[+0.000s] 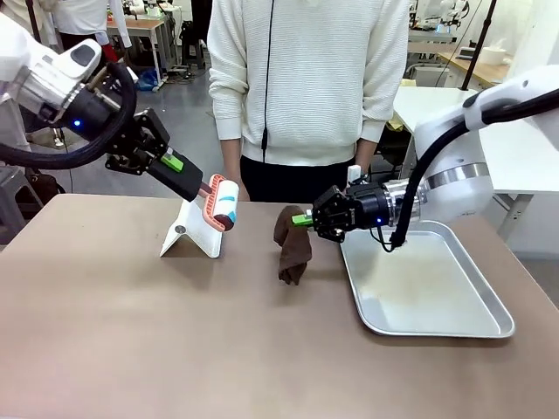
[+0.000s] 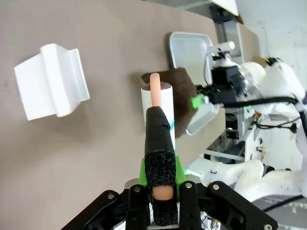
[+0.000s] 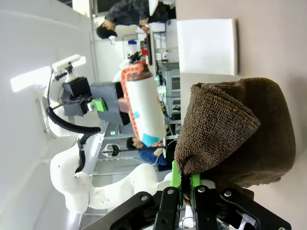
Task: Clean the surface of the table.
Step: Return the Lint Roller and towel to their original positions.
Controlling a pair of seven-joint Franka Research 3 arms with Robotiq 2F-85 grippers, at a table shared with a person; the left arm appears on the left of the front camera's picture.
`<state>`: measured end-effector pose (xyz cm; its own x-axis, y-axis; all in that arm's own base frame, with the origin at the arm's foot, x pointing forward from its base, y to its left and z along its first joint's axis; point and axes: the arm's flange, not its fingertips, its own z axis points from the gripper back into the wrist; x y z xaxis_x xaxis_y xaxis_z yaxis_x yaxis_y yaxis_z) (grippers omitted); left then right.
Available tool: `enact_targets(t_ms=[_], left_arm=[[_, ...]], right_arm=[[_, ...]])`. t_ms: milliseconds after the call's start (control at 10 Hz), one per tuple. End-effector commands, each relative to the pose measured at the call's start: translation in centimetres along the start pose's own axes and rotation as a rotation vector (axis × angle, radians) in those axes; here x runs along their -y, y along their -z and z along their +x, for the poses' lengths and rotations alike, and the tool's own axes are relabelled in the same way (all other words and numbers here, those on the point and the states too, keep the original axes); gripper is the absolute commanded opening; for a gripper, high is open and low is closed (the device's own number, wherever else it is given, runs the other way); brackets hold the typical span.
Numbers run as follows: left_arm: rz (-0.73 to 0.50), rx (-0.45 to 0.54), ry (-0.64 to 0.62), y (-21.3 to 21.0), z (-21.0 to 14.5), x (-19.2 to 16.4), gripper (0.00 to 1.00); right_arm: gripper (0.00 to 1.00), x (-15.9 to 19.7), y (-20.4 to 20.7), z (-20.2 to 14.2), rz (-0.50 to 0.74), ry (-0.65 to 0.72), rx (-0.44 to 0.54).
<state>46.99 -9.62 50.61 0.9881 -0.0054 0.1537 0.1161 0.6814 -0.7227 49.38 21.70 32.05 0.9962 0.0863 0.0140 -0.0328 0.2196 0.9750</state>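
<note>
My two tools are both loaded: my left gripper [image 1: 194,185] is clamped on the pink handle of a lint roller [image 1: 220,203], and my right gripper [image 1: 307,219] is pinched tight on the top edge of a brown cloth [image 1: 291,246], its green pads just visible above the fabric in the right wrist view. The table [image 1: 131,340], broad and brown-taupe, stretches across the whole front view, and as far as I can see its top carries no obvious crumbs or spills, though fine dust would be too small to tell here. On my right side a shiny metal tray [image 1: 454,323] sits on the table, empty. Left of centre a white stand [image 1: 192,234] rests on the surface, and I hold the lint roller in the air just above it, its white roll with blue marks tilted down and away from the handle. The brown cloth hangs from my right gripper between the stand and the tray, its lower end reaching down to the tabletop or very near it. I judge the cleaning to be barely under way: both tools are in hand, but nearly the whole surface remains to be wiped or rolled. A person in a white sweater [image 1: 306,78] stands at the far edge.
</note>
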Motion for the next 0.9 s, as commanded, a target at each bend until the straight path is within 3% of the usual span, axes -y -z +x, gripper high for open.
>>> enact_targets(t_ms=[0, 300, 600, 800], left_arm=[[0.090, 0.019, -0.065, 0.7, 2.9, 2.0, 0.22], [0.207, 0.028, -0.135, 3.3, 6.3, 3.0, 0.22], [0.322, -0.006, -0.083, 5.3, 8.1, 2.5, 0.22], [0.368, -0.027, -0.067, 6.1, 8.7, 1.8, 0.22]], right_arm=[[0.08, 0.1, 0.8, 1.6, 0.059, 0.035, 0.008], [0.08, 1.7, 0.7, 2.7, -0.065, 0.065, 0.076], [0.08, 2.4, 0.0, 3.0, -0.274, 0.036, 0.163], [0.08, 1.9, -0.5, 3.0, -0.385, 0.014, 0.133]])
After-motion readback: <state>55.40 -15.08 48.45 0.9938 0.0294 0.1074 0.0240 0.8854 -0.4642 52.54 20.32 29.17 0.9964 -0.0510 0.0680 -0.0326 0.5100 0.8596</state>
